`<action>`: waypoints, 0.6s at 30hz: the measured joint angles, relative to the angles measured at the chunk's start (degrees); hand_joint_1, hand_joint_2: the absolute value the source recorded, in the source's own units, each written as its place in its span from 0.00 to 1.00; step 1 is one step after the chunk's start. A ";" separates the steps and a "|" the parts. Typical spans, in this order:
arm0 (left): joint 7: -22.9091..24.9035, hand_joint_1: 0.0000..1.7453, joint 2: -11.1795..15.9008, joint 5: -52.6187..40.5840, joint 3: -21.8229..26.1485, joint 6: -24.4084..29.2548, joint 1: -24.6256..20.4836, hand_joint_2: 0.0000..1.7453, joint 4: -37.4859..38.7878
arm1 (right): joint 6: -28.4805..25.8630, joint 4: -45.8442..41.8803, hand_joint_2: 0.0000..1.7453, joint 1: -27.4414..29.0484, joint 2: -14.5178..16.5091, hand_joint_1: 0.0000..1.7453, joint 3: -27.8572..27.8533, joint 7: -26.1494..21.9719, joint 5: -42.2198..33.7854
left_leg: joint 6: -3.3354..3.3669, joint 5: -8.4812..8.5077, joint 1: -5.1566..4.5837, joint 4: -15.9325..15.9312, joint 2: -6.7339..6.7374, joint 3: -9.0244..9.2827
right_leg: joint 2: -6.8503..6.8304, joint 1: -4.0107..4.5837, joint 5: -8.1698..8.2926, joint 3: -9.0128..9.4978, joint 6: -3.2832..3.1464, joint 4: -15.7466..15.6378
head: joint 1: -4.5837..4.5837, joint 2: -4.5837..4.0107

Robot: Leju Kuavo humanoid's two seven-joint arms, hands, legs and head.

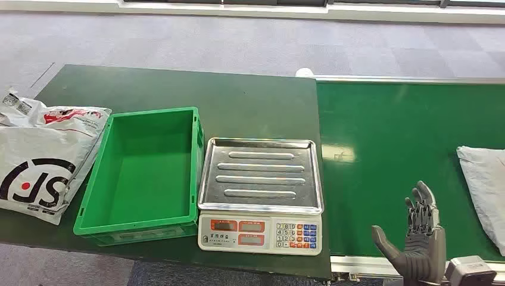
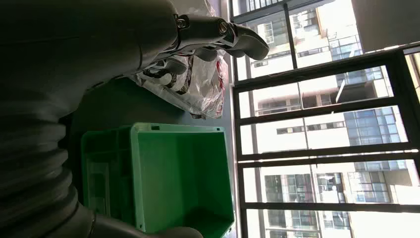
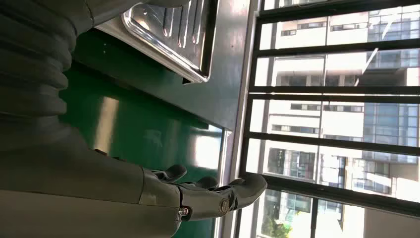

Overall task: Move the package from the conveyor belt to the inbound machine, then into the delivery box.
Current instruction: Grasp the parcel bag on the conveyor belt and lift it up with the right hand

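The package (image 1: 485,190), a pale grey soft bag, lies flat on the green conveyor belt (image 1: 393,155) at its right side, partly cut off by the head view's right edge. The right hand (image 1: 420,238) stands upright over the belt's near edge, just beside the package and apart from it, palm turned toward the scale, fingers (image 1: 421,205) spread and holding nothing. This looks like step 1, the reach for the pickup, not yet begun in earnest: the next move calls for the hand to swing right and get under or around the bag's near edge, which will likely sag when lifted. The inbound machine (image 1: 261,176), a scale with a bare steel tray, sits on the dark counter (image 1: 178,89) touching the belt's left edge, so the carry is short with open belt between. The green delivery box (image 1: 143,173) stands just beside the scale, empty. Printed mail bags (image 1: 41,155) lie at the counter's left edge. The left hand (image 2: 198,39) hangs near them, fingers open, gripping nothing.
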 joint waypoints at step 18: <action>-0.25 0.00 0.00 -2.90 -0.14 -3.34 0.56 1.00 -0.27 | -7.78 1.27 1.00 -0.74 -1.73 0.00 0.27 7.71 17.19 | -0.01 -0.04 0.00 0.00 0.00 -0.09 | -0.01 0.00 -0.04 0.04 -0.04 0.00 | 0.00 0.00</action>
